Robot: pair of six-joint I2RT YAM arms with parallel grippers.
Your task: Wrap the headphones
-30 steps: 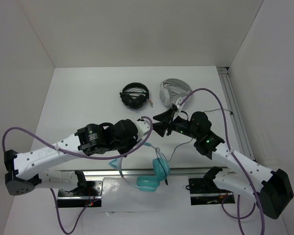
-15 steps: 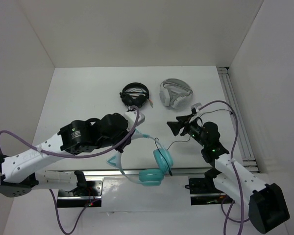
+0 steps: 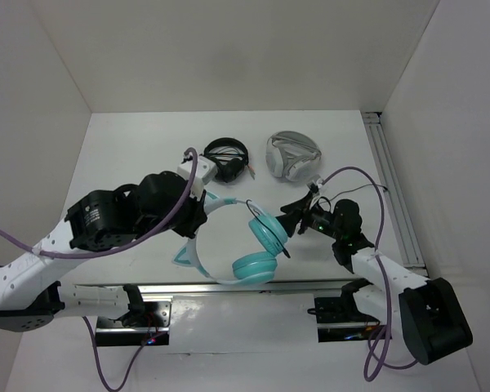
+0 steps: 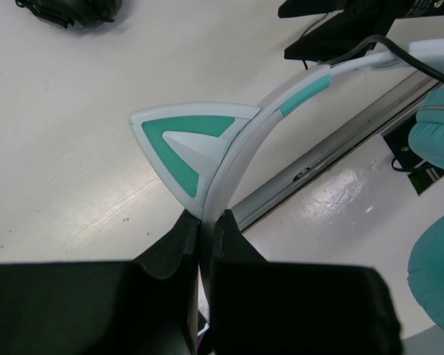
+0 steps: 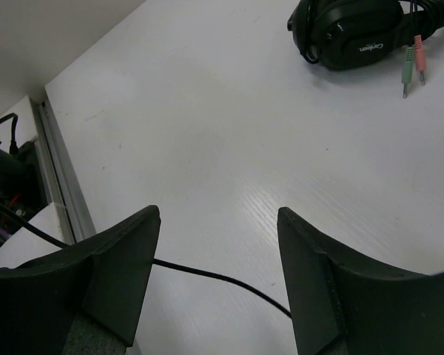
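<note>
The teal headphones with a pale blue headband and cat ears hang from my left gripper. It is shut on the headband just below one cat ear, and the jaws pinch the band at my left gripper's tips. Both teal ear cups hang to the right. My right gripper is open beside the upper ear cup. In the right wrist view my right gripper is empty, and the thin black cable hangs in the air between its fingers.
Black headphones with pink and green plugs and white-grey headphones lie at the back of the table. An aluminium rail runs along the near edge and another along the right side.
My left gripper has moved left and away from the near edge, carrying the headphones higher above the table. My right gripper has drawn back to the right, then settled beside the ear cup.
</note>
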